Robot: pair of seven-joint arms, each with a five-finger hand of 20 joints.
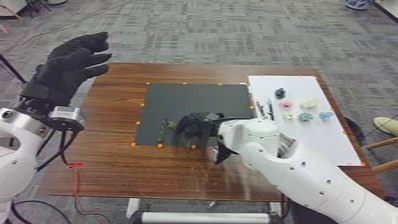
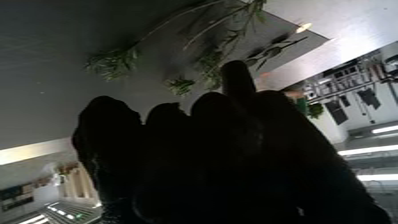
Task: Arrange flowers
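Greenery (image 1: 163, 134) | right hand (image 1: 197, 126) near, over black mat (image 1: 195, 99), grip unclear | left hand (image 1: 67, 67) wide

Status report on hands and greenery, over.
Left hand open, raised at left. Right hand over dark mat, partly blocking view. Green sprig left of that hand.

Left arm (image 1: 19, 152) cut off by the head view's left edge, right arm (image 1: 311, 175) by its lower right, mat (image 1: 197, 97) partly hidden by right hand (image 1: 194, 127), stems (image 2: 234, 38) cut off at the wrist view's top, small flowers (image 1: 309, 102) of unclear kind
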